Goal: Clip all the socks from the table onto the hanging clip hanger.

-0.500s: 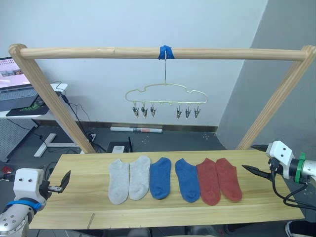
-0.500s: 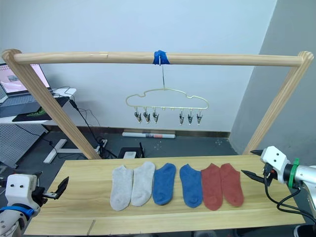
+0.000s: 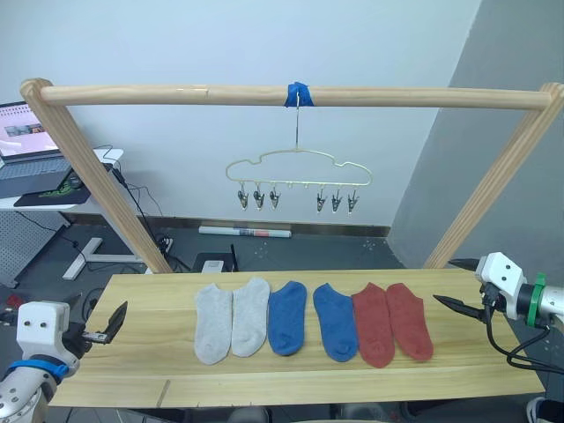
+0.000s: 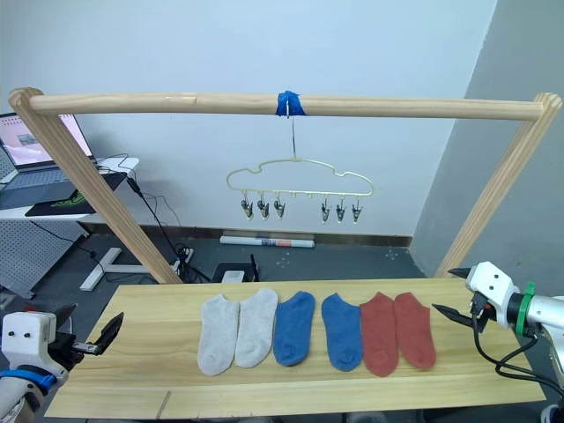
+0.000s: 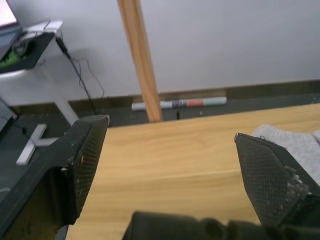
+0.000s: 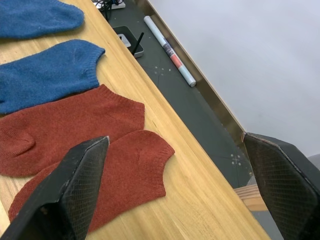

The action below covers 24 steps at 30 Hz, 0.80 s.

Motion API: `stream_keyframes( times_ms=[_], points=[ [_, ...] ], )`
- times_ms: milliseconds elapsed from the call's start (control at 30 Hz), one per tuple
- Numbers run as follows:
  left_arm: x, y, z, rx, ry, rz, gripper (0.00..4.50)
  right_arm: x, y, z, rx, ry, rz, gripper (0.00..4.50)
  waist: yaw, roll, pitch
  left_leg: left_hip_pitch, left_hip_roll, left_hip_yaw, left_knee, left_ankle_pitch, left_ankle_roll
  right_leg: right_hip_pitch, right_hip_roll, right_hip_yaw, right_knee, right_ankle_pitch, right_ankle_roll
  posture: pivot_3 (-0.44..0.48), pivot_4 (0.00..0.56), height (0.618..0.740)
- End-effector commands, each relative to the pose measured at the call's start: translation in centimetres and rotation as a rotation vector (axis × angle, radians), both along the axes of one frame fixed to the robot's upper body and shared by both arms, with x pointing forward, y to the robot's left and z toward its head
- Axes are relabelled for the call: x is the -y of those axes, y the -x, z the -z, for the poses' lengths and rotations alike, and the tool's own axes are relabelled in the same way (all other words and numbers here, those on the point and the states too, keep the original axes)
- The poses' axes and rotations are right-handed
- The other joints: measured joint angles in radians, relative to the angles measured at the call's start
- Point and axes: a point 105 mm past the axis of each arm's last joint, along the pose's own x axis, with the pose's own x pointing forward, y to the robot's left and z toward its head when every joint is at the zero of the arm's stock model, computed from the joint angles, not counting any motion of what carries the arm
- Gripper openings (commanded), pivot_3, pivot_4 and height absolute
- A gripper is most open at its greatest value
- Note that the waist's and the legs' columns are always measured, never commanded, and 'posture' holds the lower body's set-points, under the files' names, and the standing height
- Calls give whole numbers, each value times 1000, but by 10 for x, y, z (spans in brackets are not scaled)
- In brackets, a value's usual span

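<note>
Six socks lie in a row on the plank table [image 3: 141,357]: two light grey [image 3: 231,321], two blue [image 3: 310,319], two rust-red [image 3: 392,322]. Above them the cream wire clip hanger [image 3: 298,166] hangs from the pole, and its metal clips [image 3: 258,198] hold nothing. At the table's left end my left gripper [image 3: 99,319] is open and empty, well left of the grey socks [image 5: 295,145]. My right gripper [image 3: 454,283] is open and empty at the table's right end, just right of the red socks [image 6: 100,150].
A round wooden pole frame [image 3: 176,92] spans the table, with slanted legs [image 3: 97,185] at both ends and blue tape [image 3: 298,92] where the hanger hooks on. A desk with a laptop [image 3: 26,141] stands at the far left. Cables and a tube lie on the floor behind.
My left wrist has drawn back slightly to the left. The socks, the hanger and the right gripper have not moved.
</note>
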Motion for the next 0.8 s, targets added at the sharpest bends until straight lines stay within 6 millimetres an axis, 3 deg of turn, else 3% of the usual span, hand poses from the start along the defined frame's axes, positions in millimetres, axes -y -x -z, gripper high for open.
stream_keyframes(
  times_ms=[33,267,533,633,800],
  points=[
    [3,-4,-16,79,-39,30,4500,-2,-6,-11,49,0,-14,4474,0,0,0,0,0,0,0,0,0,0,0,0,0,0,0,-42,0,739],
    [10,-12,-24,145,75,54,4500,-6,-6,-9,56,-14,-19,4474,0,0,-1,0,0,0,0,0,0,0,0,0,0,0,0,-46,0,739],
    [65,-57,-49,257,144,152,4500,-30,-8,-23,107,-84,-56,4474,-1,0,0,2,0,-1,2,0,0,4,0,0,0,3,6,-87,27,739],
    [94,-77,-64,281,157,201,4500,-56,-5,-44,146,-129,-126,4474,-2,2,5,2,0,-2,1,0,0,4,1,0,0,3,6,-116,54,739],
    [120,-92,-85,354,198,240,4500,-110,7,-82,191,-230,-259,4474,-10,2,30,2,0,-3,1,0,0,4,2,-1,0,3,6,-160,115,739]
  ],
)
